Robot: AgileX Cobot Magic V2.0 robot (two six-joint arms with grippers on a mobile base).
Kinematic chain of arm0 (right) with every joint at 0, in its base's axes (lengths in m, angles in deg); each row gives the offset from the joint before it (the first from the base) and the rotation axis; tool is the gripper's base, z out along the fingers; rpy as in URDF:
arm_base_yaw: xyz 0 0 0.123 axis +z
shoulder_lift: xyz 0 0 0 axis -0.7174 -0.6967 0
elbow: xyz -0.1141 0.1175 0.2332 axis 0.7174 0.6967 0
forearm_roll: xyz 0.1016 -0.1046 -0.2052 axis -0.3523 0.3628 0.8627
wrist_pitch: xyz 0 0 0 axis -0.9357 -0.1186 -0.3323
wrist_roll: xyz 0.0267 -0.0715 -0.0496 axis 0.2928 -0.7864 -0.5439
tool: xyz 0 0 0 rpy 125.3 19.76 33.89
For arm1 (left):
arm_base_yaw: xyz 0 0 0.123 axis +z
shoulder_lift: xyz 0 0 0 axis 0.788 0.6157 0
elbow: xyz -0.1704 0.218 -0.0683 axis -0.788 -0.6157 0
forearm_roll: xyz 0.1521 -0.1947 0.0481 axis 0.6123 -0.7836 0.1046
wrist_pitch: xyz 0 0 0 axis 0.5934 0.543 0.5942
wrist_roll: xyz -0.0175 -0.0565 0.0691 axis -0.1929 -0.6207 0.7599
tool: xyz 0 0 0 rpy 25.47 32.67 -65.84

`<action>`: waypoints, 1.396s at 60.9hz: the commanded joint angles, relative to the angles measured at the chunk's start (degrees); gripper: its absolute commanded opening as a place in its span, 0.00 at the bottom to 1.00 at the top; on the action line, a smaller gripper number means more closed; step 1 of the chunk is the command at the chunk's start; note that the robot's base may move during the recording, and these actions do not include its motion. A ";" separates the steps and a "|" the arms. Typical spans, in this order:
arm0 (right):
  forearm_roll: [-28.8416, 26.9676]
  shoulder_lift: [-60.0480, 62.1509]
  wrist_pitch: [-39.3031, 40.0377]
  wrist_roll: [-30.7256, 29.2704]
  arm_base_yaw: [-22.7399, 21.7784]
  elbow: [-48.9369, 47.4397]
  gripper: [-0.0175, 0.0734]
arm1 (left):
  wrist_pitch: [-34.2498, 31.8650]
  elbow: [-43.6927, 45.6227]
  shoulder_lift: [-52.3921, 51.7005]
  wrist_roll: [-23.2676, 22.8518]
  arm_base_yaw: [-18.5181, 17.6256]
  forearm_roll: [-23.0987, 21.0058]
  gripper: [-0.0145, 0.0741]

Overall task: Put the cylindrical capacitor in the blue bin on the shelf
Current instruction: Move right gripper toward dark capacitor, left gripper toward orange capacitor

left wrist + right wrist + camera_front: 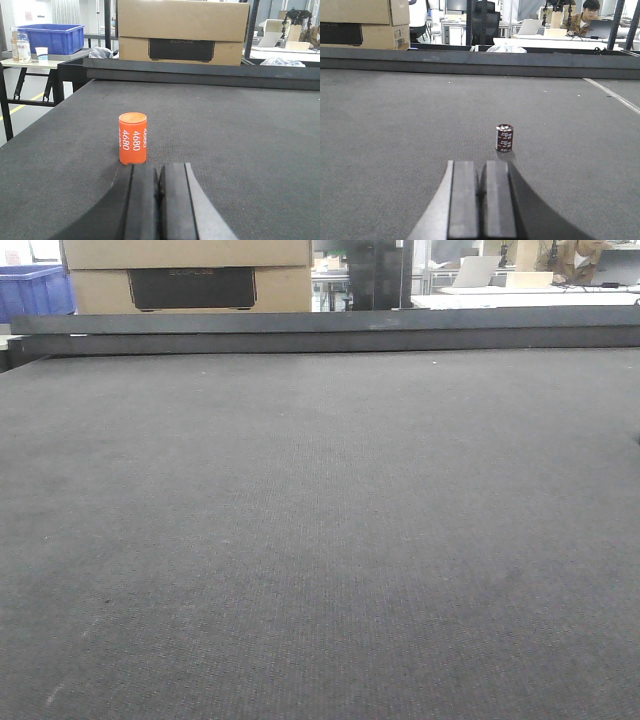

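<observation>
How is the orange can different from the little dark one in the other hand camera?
The orange can is orange with white 4680 print; the capacitor is dark brown with faint pale print. The can's top is plain orange; the capacitor's top is silvery. The can stands ahead and left of the left fingers; the capacitor ahead and right of the right fingers. Both stand upright on the grey table, untouched.

Capacitor point(504, 138) lettering illegibly small; cardboard box point(187, 260) cropped above.

Dark cylindrical capacitor point(504, 138), upright, on tabletop point(395, 125)
</observation>
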 commanded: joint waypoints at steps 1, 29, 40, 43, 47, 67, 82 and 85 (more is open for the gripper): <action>-0.09 0.20 0.99 -0.19 0.10 -0.08 0.08 | -0.99 0.17 -0.25 -0.36 0.32 -0.25 0.07; -0.09 0.20 0.99 -0.19 0.10 -0.08 0.08 | -1.04 0.17 -0.25 -0.36 0.32 -0.12 0.07; -0.09 0.20 3.95 -0.19 0.09 -0.08 0.08 | -2.63 0.17 -0.25 -0.36 0.32 -0.39 0.07; -0.09 0.20 4.36 -0.19 0.09 -0.08 0.08 | -5.13 0.17 -0.25 -0.36 0.32 -0.39 0.07; -0.09 0.20 4.75 -0.19 0.09 -0.08 0.08 | -7.23 0.17 -0.25 -0.36 0.32 -0.39 0.07; -0.60 0.20 4.55 -0.19 0.19 -12.54 0.08 | -5.93 14.09 -0.21 -0.36 0.32 -0.39 0.07; -0.60 -10.21 -8.09 -0.19 0.19 -35.56 0.37 | 22.68 40.07 15.35 -0.36 0.32 0.12 0.30; -0.60 -14.22 -8.08 -0.19 0.19 -38.33 0.51 | 26.04 43.80 19.77 -0.36 0.32 0.12 0.43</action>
